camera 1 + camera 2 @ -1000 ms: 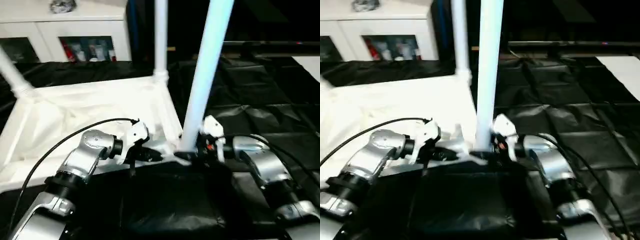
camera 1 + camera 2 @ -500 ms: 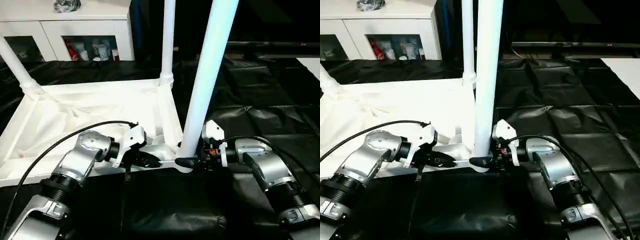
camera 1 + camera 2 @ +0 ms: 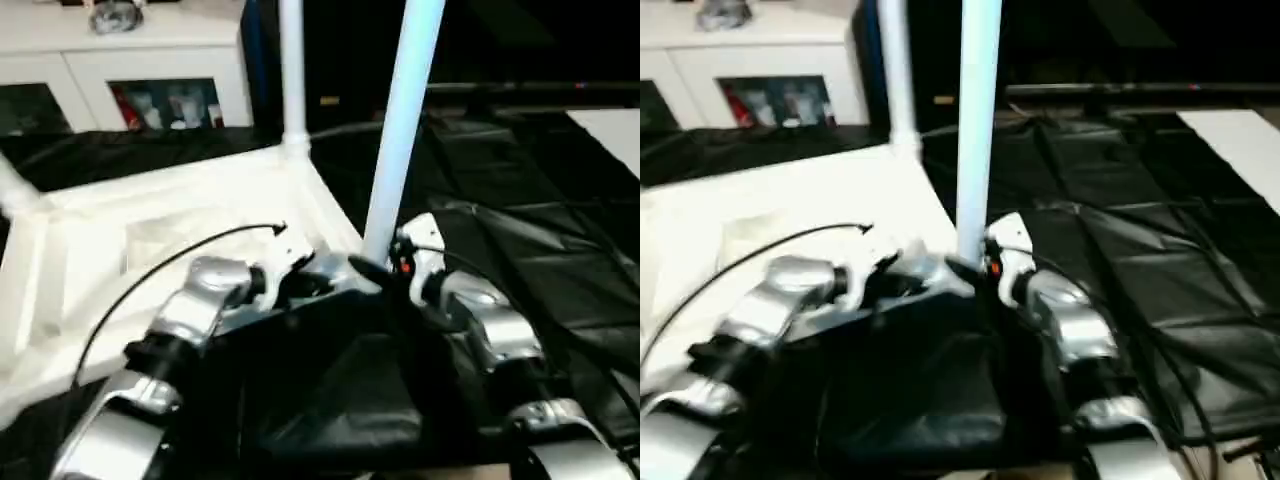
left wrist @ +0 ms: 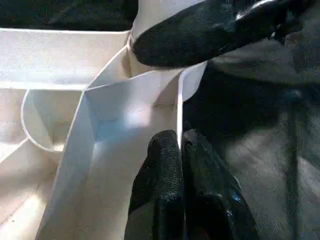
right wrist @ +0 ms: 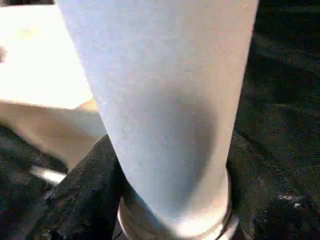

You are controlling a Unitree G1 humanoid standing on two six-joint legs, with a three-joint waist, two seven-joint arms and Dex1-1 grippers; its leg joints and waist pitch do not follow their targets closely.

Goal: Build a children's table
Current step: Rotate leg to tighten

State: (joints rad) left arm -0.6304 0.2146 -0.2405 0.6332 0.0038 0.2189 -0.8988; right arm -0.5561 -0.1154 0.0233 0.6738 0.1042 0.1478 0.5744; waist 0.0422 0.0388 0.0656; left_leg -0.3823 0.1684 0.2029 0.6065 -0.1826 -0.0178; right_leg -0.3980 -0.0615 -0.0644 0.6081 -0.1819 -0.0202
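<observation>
We see a white tabletop (image 3: 180,225) with white tube legs; the nearest leg (image 3: 400,130) looks pale bluish-white. Our forearms are silver, and both the left claw (image 4: 180,165) and the right claw (image 3: 372,270) have black fingers. Black crinkled sheeting (image 3: 540,200) covers the worktop. The cabinet (image 3: 150,60) is white.

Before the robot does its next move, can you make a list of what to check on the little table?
1. Tabletop lying underside up: ok.
2. Far leg standing in its corner socket: ok.
3. Near leg upright at the near corner: ok.
4. Near leg pushed fully into its socket: cannot tell.
5. Right gripper around the near leg's base: ok.
6. Left gripper pinching the tabletop's rim: ok, fingers shut on the thin wall.
</observation>
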